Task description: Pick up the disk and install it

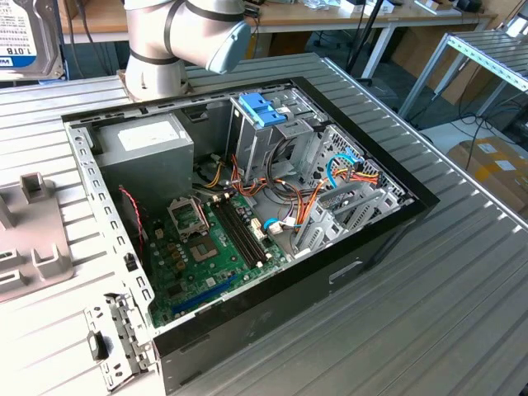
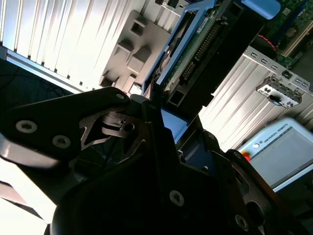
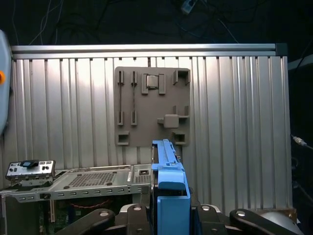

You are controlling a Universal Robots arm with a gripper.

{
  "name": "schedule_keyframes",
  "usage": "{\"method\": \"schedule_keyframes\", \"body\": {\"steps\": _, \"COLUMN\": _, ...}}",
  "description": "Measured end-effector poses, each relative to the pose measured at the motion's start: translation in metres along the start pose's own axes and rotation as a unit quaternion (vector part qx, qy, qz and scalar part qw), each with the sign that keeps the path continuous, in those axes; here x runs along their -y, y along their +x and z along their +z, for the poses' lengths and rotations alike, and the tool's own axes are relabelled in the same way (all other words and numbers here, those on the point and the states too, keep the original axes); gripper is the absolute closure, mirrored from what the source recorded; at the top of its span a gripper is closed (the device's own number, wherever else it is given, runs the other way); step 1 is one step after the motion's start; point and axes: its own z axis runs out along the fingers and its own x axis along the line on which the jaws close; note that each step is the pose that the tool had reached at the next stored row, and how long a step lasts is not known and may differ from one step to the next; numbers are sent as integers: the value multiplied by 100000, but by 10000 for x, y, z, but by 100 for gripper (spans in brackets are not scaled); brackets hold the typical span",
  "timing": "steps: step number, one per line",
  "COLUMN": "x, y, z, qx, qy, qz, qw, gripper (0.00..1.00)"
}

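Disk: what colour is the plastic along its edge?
Blue. It shows best in the first wrist view, along the edge of the disk.

Silver-grey rounded arm (image 1: 157,41) with a pale-blue joint cap (image 1: 229,45) — black gripper (image 3: 168,213) dotted with silver screws (image 2: 25,126).

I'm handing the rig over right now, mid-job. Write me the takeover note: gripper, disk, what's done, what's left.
Gripper: shut on the disk, which stands edge-on between its fingers in the first wrist view.
Disk: held in the air, outside the computer case. The grey fixture plate and the ribbed table lie below it.
Done: the disk is picked up and clear of the table.
Left: the install. The disk is not yet in the case. The drive cage with blue handles sits in the case, apart from the disk.
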Motion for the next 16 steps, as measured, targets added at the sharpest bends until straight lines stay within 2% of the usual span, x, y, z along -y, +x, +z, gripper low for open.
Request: {"method": "schedule_keyframes", "body": {"steps": 16, "x": 120, "y": 53, "z": 2, "qx": 0, "qy": 1, "qz": 0, "qw": 100000, "gripper": 63}}
